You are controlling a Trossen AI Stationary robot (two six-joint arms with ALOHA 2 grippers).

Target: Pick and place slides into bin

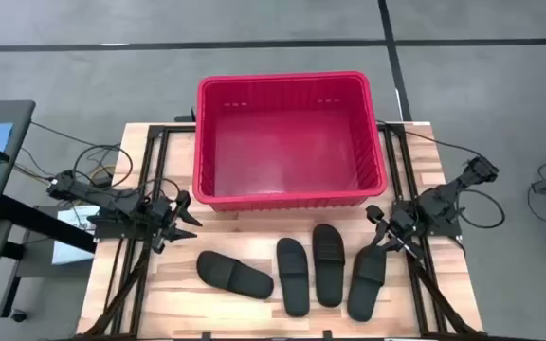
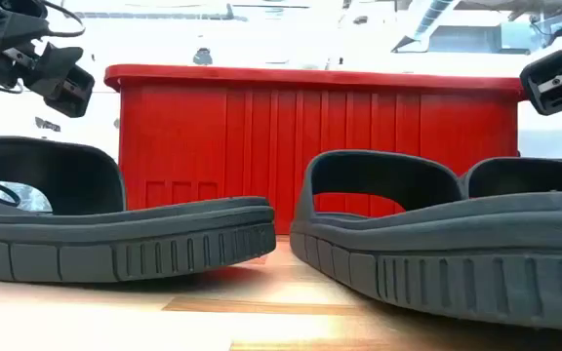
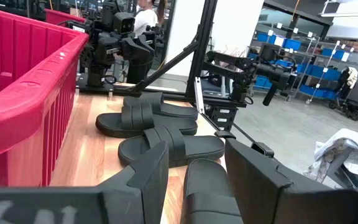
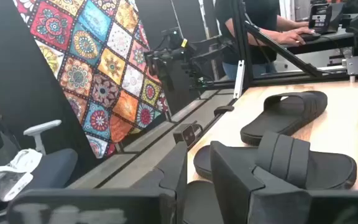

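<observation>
Four black slides lie in a row on the near part of the wooden surface, all in front of the red bin, which stands at the far middle with no slide inside it. The leftmost slide lies slanted and apart from the others. The two middle slides lie side by side, nearly touching. The rightmost slide leans away from them. The left hand hovers just off the bin's near-left corner, fingers spread, gripping nothing. The right hand hangs right above the far end of the rightmost slide, its fingers nearly closed. A person stands at a desk beyond the surface in the right wrist view.
</observation>
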